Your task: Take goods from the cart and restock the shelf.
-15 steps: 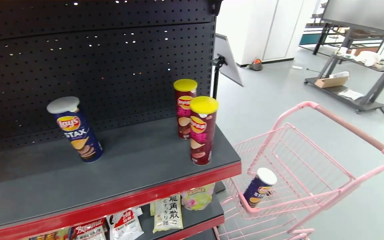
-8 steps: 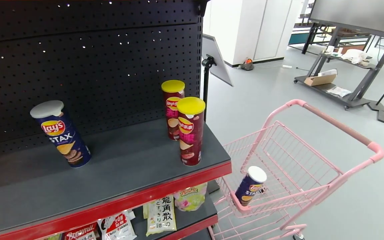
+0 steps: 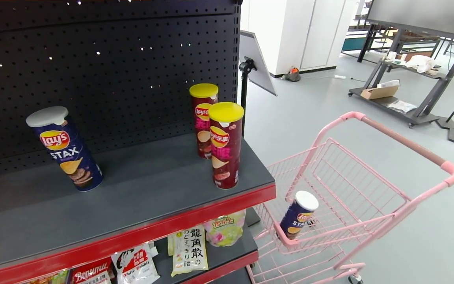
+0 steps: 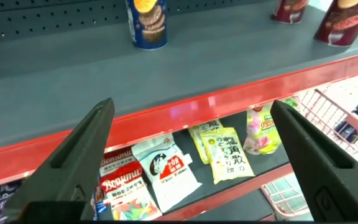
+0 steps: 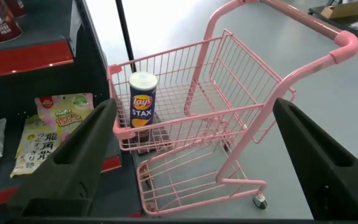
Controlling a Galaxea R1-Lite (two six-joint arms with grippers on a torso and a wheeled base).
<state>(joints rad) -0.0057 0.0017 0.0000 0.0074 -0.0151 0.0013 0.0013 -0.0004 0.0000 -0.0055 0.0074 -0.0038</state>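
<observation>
Right hand (image 5: 192,102) faces the pink cart (image 3: 452,172), spread apart, empty; blue chip can (image 3: 298,215) stands in the basket corner nearest the shelf (image 3: 152,193), likely steadied by the wire wall; probable next pick. Left hand (image 4: 191,104) also apart, empty, low before the shelf edge. Shelved blue can (image 3: 64,150) and two maroon cans (image 3: 226,146) stand upright; the gap between suits restocking.

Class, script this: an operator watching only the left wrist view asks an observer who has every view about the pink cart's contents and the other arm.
Operator: What goods does the pink cart hold?
Observer: One blue chip can with a white lid stands in its upper basket, at the corner nearest the shelf.
Operator: Is the right arm free to fetch it?
Observer: The right gripper is open and empty, facing the cart.
</observation>
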